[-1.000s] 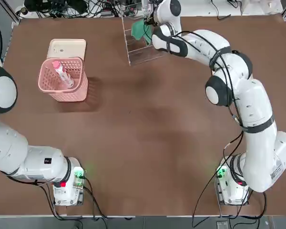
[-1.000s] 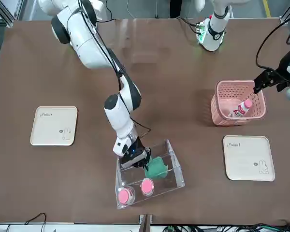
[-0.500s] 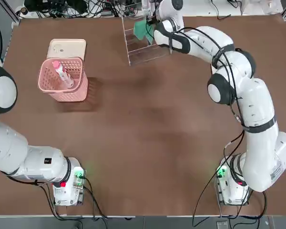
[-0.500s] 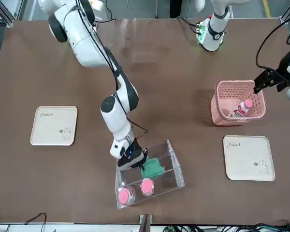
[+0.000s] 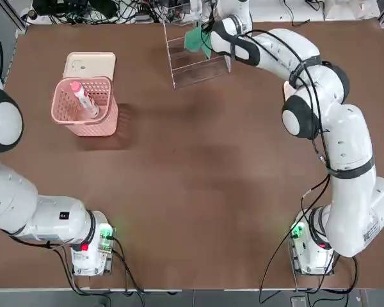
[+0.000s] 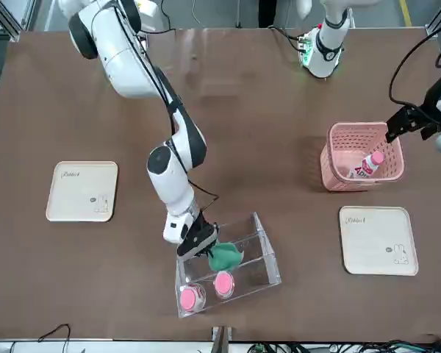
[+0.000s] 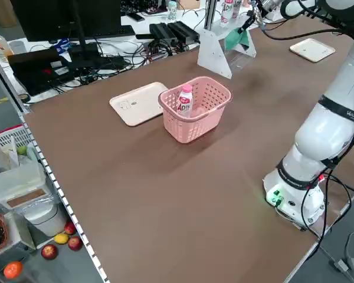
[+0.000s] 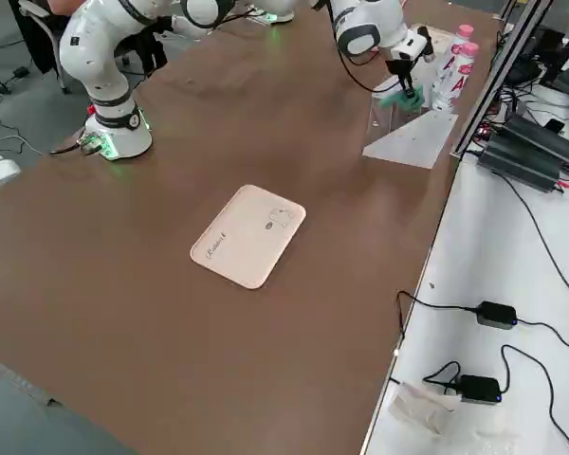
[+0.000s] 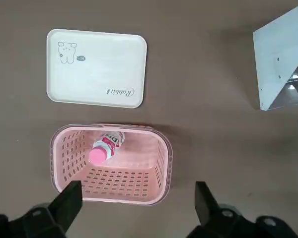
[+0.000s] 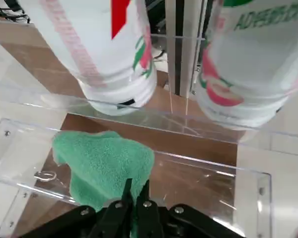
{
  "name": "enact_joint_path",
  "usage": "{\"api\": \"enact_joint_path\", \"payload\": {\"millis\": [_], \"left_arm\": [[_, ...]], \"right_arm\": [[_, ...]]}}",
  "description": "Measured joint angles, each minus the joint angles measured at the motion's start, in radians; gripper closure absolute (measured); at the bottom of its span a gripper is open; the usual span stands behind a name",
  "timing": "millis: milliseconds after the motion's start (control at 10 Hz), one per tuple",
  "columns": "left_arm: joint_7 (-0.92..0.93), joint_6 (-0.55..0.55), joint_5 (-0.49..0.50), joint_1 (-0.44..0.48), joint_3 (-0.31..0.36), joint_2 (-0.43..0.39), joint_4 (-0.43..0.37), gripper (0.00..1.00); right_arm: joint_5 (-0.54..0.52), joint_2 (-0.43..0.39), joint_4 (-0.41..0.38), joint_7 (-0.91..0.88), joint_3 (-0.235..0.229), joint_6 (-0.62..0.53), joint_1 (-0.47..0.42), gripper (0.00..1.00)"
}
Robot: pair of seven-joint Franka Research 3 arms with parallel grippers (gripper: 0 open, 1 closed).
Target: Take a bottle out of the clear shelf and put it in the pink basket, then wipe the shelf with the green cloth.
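My right gripper (image 6: 203, 243) is shut on the green cloth (image 6: 224, 257) and presses it onto a step inside the clear shelf (image 6: 261, 268) at the table's far edge. In the right wrist view the cloth (image 10: 107, 161) bunches against the clear step just ahead of the closed right gripper (image 10: 134, 191). The pink-and-white bottle (image 5: 83, 98) leans inside the pink basket (image 5: 96, 125) on the left side. My left gripper (image 9: 136, 191) hovers open above the basket (image 9: 161, 163), with the bottle (image 9: 105, 146) lying below it.
Two white bottles with pink caps (image 6: 191, 298) (image 6: 223, 284) stand in the shelf behind the cloth. One cream tray (image 5: 89, 64) lies just beyond the basket, another (image 6: 82, 191) on the robot's right side. Cables and power boxes (image 8: 512, 152) line the far edge.
My right gripper has slid the green cloth a little to the robot's right and deeper along the shelf step, its wrist swinging with it. The left arm, basket and bottle have not moved.
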Motion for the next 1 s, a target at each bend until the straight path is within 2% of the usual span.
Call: {"api": "enact_joint_path", "payload": {"millis": [200,400,800,1000], "left_arm": [[0.000,0.000,0.000,0.000,0.000,0.000,0.000,0.00],[0.000,0.000,0.000,0.000,0.000,0.000,0.000,0.00],[0.000,0.000,0.000,0.001,0.000,0.000,0.000,0.00],[0.000,0.000,0.000,0.001,0.000,0.000,0.000,0.00]], "right_arm": [[0.001,-0.001,-0.002,-0.027,0.002,-0.013,-0.008,0.95],[0.019,-0.001,-0.005,0.059,0.009,-0.009,0.018,0.95],[0.022,0.003,-0.022,0.318,0.013,0.135,0.101,0.95],[0.030,0.013,-0.022,0.393,0.041,0.201,0.109,0.95]]}}
